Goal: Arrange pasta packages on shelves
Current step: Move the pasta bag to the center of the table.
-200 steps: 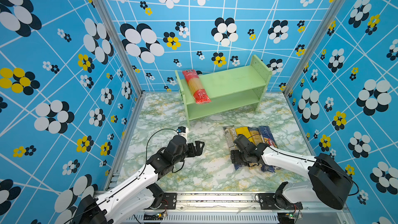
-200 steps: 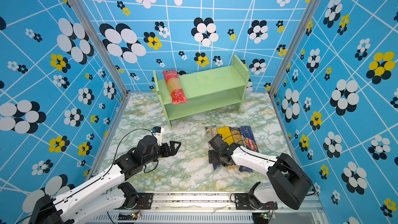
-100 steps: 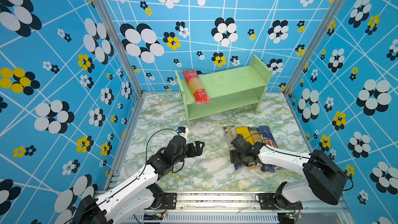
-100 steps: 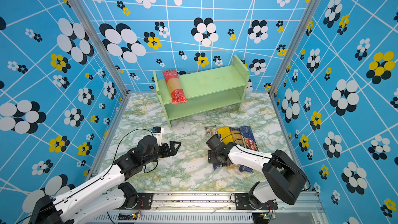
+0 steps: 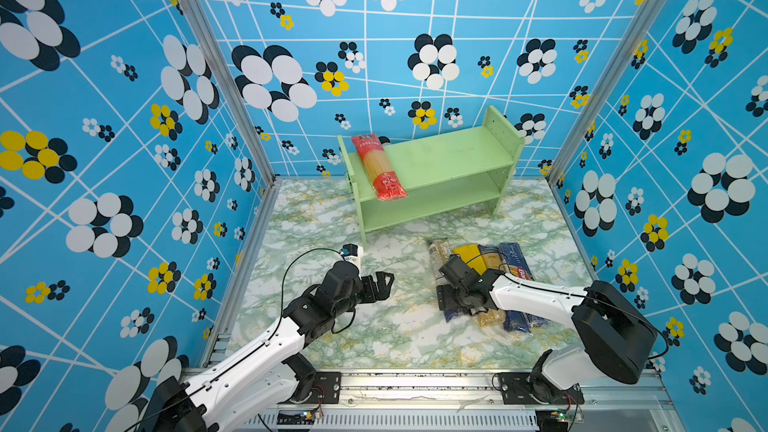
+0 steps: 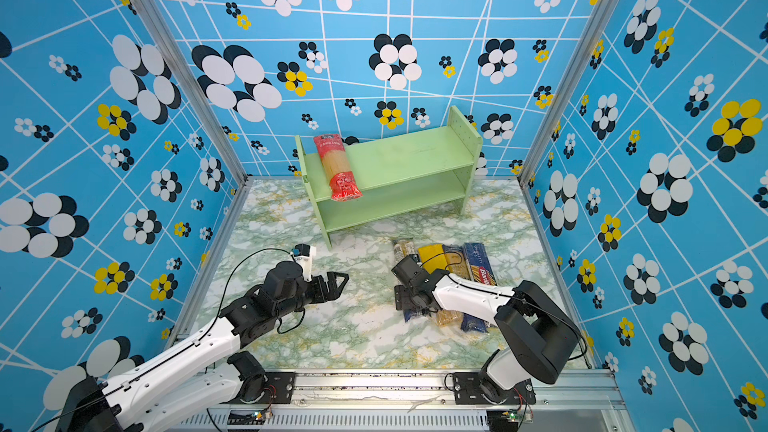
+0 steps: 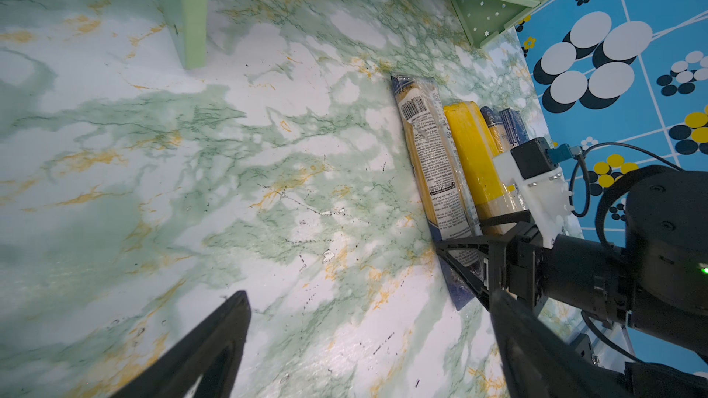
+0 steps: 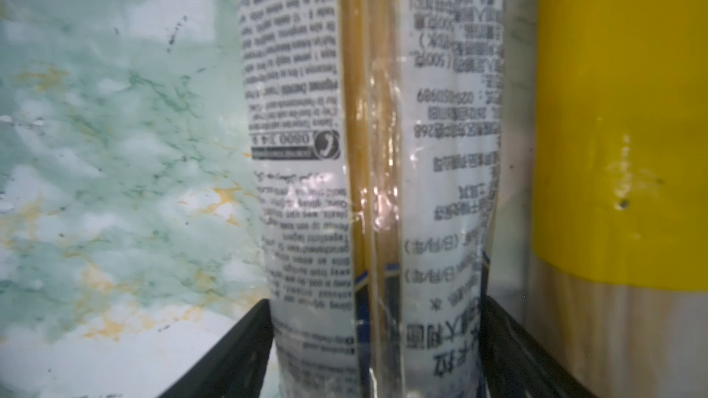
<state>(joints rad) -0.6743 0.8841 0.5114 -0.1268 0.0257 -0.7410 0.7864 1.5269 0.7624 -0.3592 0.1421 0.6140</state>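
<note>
The pale green shelves (image 5: 449, 155) stand at the back, and a red pasta package (image 5: 380, 168) lies across the left end of the top tier. The other pasta packages lie side by side on the marble floor: clear with white label (image 5: 438, 251), yellow (image 5: 467, 253), brownish with dark blue ends (image 5: 490, 257), dark blue Barilla (image 5: 515, 261). My right gripper (image 5: 446, 299) is down on the near end of the clear pack (image 8: 299, 109), its fingers pressed against both sides. The pack still rests on the floor. My left gripper (image 5: 384, 282) hovers open over bare floor, left of the packs.
Patterned blue walls close in the marble floor (image 5: 374, 326) on three sides. A metal rail (image 5: 415, 380) with both arm bases runs along the near edge. In the left wrist view a shelf leg (image 7: 191, 13) stands on the floor beyond the open fingers.
The right arm's elbow has swung a little to the left while its gripper stays at the clear pack. The left arm has not moved.
</note>
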